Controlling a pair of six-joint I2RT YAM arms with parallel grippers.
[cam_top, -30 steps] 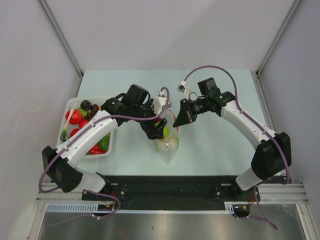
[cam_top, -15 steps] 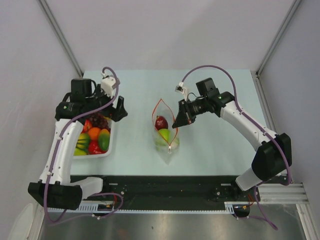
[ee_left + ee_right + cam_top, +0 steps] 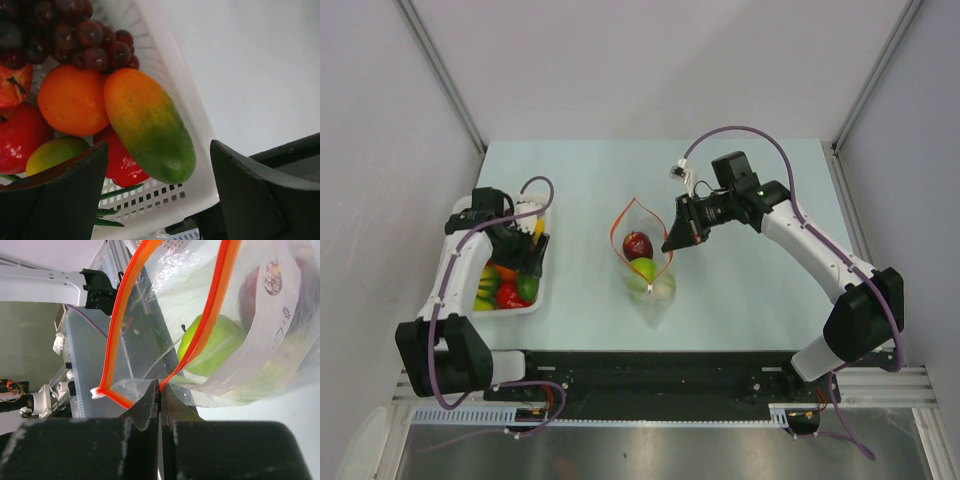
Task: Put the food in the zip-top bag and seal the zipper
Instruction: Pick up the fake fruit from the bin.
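The zip-top bag (image 3: pixel 648 272) lies at mid-table with its mouth open toward the far side. It holds a red apple (image 3: pixel 638 245), a green apple (image 3: pixel 643 268) and a whitish lump (image 3: pixel 663 288). My right gripper (image 3: pixel 672 246) is shut on the orange-red zipper (image 3: pixel 618 218) at the bag's right edge. In the right wrist view my right gripper (image 3: pixel 160 388) pinches the zipper (image 3: pixel 125 310), with the green apple (image 3: pixel 212 345) behind it. My left gripper (image 3: pixel 527 255) is open and empty over the white tray. In the left wrist view my left gripper (image 3: pixel 160 200) straddles an orange-green mango (image 3: pixel 147 125), beside an orange (image 3: pixel 72 100) and grapes (image 3: pixel 85 35).
The white perforated tray (image 3: pixel 542 290) stands at the table's left edge, still holding several pieces, among them red ones (image 3: pixel 15 135). Its rim (image 3: pixel 190 115) runs between my left fingers. Grey walls enclose the table on three sides.
My left arm has left the bag, swung left and come down over the tray. The red apple now lies in the bag. My right gripper keeps its hold on the zipper.
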